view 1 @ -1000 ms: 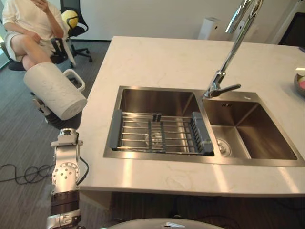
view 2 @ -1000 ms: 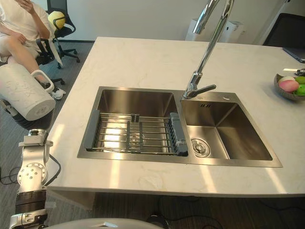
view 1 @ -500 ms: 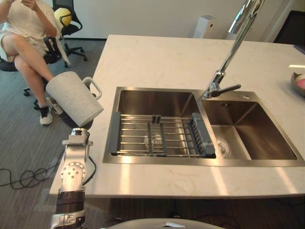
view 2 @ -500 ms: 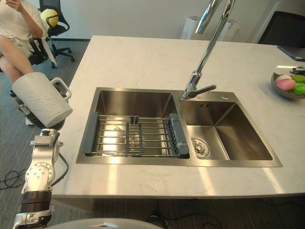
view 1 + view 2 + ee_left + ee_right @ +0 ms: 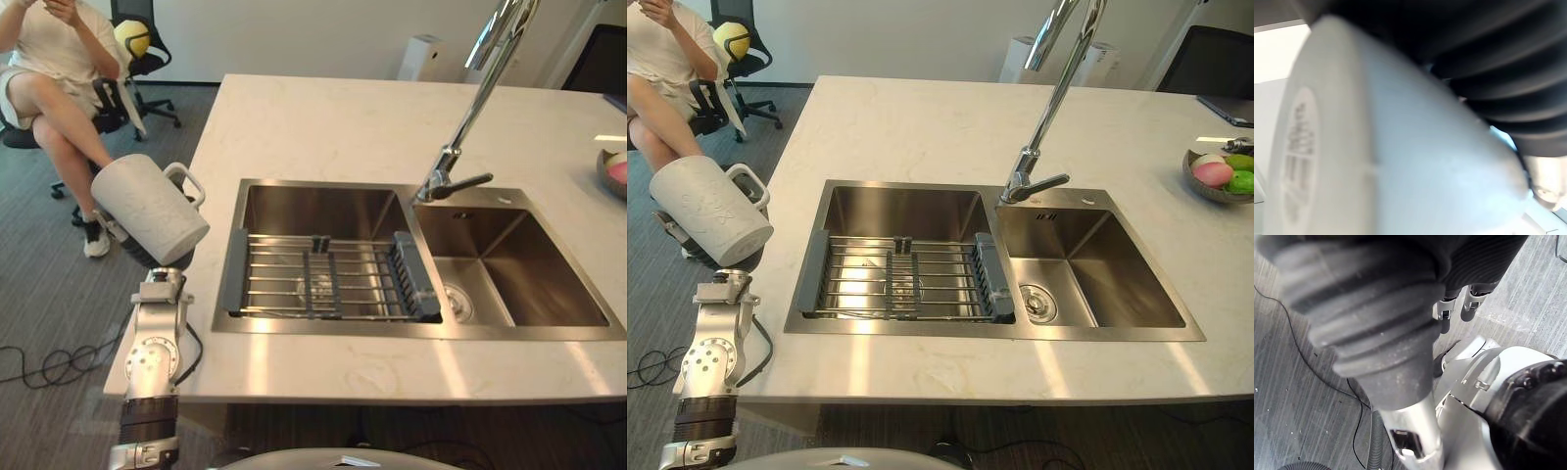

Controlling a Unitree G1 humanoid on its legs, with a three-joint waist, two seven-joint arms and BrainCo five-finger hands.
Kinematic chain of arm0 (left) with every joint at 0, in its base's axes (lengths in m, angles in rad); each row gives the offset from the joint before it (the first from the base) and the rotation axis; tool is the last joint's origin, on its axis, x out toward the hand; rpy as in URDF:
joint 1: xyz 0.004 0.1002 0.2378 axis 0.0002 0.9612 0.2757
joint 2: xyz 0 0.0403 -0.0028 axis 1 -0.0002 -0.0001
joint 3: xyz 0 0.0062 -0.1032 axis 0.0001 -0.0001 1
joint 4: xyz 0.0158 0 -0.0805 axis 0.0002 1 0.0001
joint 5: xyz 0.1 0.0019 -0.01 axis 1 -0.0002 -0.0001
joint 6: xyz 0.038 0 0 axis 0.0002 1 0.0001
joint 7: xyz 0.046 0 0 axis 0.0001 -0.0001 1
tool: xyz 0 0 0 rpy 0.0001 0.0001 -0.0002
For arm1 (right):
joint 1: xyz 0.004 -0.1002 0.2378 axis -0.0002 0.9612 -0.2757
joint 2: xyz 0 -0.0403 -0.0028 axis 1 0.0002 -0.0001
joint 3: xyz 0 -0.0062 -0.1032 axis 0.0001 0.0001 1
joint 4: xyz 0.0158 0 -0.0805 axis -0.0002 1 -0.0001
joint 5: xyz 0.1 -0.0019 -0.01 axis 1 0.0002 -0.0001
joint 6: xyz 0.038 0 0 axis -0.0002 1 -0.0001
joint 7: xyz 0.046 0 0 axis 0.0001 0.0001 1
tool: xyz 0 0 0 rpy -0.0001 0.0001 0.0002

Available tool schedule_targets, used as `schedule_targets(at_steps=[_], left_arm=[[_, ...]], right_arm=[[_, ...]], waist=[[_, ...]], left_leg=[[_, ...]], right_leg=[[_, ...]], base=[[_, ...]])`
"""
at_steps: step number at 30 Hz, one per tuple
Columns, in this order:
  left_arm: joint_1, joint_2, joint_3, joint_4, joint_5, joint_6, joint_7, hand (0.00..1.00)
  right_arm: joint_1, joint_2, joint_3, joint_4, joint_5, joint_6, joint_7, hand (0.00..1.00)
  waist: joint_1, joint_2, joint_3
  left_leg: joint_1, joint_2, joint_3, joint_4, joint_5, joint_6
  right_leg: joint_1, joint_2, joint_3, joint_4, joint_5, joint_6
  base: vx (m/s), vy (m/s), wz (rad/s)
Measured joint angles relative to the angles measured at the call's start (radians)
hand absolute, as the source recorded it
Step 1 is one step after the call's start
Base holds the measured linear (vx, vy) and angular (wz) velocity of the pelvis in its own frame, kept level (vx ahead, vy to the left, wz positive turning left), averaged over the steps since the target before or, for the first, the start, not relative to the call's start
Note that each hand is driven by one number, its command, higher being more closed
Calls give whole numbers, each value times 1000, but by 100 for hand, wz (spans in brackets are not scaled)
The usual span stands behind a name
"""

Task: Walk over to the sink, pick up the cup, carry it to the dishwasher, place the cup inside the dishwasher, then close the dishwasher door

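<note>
Cup: you see the white matt cylindrical mug with a loop handle [image 5: 147, 211] carried aloft on the left arm. It is tilted, with the handle turned towards the table. Its side shows a faint raised pattern.
Cup position: it hangs off the table's left edge, over the grey ribbed carpet floor [image 5: 44, 294] and clear of the sink.
Left hand [image 5: 1508, 83]: its dark ribbed cover presses against the cup wall. It grips the cup, which hides the rest.
Right hand [image 5: 1376, 323]: it hangs low over the carpet, and it is open.
Table: pale veined stone slab [image 5: 323, 117], smooth and square-cornered.
Sink: brushed steel double basin [image 5: 294, 211] set into the slab.
Rack: steel wire rack with grey end caps [image 5: 323, 279], spanning the left basin.
Tap: tall polished chrome tap [image 5: 470, 117] between the basins.
Bystander: seated person in a pale shirt [image 5: 54, 49], well apart from the table at far left.
</note>
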Motion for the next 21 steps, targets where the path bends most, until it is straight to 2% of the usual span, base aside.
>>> schedule_targets(at_steps=[2, 5, 6, 7, 8, 10, 14, 16, 18, 20, 21], left_arm=[[8, -6, 11, -12, -6, -19, 0, 100], [15, -14, 54, -30, -6, -40, 0, 100], [19, -14, 65, -31, -10, -40, -1, 100], [23, -13, 71, -32, -14, -41, -1, 100], [34, -13, 83, -32, -18, -40, -1, 100], [51, -10, 104, -32, -24, -40, -4, 100], [52, 36, 133, -37, -16, -58, -5, 100], [44, 58, 158, -56, 10, -80, 14, 100], [14, 70, 163, -65, 29, -98, 36, 100], [-15, 79, 168, -55, 44, -109, 60, 100], [-25, 90, 180, -33, 44, -111, 59, 100]], right_arm=[[0, 0, 0, 0, 0, 0, 0, 0], [2, -2, -2, -1, -24, -6, 3, 0], [1, -3, -2, -1, -30, -6, 4, 0], [-1, -3, -1, -4, -34, -6, 6, 0], [6, -3, 6, -6, -37, -6, 7, 0], [20, -6, 21, -5, -37, -15, 6, 0], [0, -7, 28, -4, -38, -17, 9, 0], [-31, -9, 49, -4, -39, -7, 16, 0], [-60, -17, 73, -6, -72, 6, 33, 0], [-87, -43, 77, -6, -116, 19, 44, 0], [-89, -56, 77, -6, -117, 18, 48, 0]], waist=[[2, 0, 0], [0, 15, 1], [1, 31, 8], [0, 31, 8], [0, 25, 7], [2, 23, 4], [37, 6, -10], [44, 9, -6], [50, 17, -2], [48, 32, 14], [48, 42, 22]], left_leg=[[0, 1, 4, 10, -5, -1], [-38, 27, -8, 73, -51, 8], [-43, 36, -18, 90, -62, 14], [-50, 40, -31, 104, -68, 13], [-65, 43, -75, 142, -76, 12], [-82, 42, -141, 174, -85, 0], [-124, 27, -207, 195, -65, -27], [-123, 22, -234, 209, -46, -60], [-122, 23, -263, 207, -27, -90], [-123, 26, -296, 192, 17, -114], [-128, 25, -315, 155, 63, -127]], right_leg=[[-1, 0, 2, 2, 1, 1], [-22, 1, 5, 66, -6, -8], [-30, 1, 6, 103, -21, -17], [-43, -3, 7, 149, -48, -33], [-71, -18, 11, 271, -100, -48], [-68, -17, 16, 333, -128, -38], [-55, -17, 37, 318, -197, 3], [10, -14, 28, 266, -234, 35], [43, -4, 18, 244, -260, 40], [60, 4, -16, 247, -270, 24], [62, 6, -36, 256, -277, 11]], base=[[28, 5, -6], [-25, 16, 8], [-30, 22, 27], [47, -24, 64], [63, -41, 76], [100, -85, 104], [100, -126, 67], [29, -171, 49], [-35, -184, 51], [-124, -204, 64], [-171, -182, 74]])
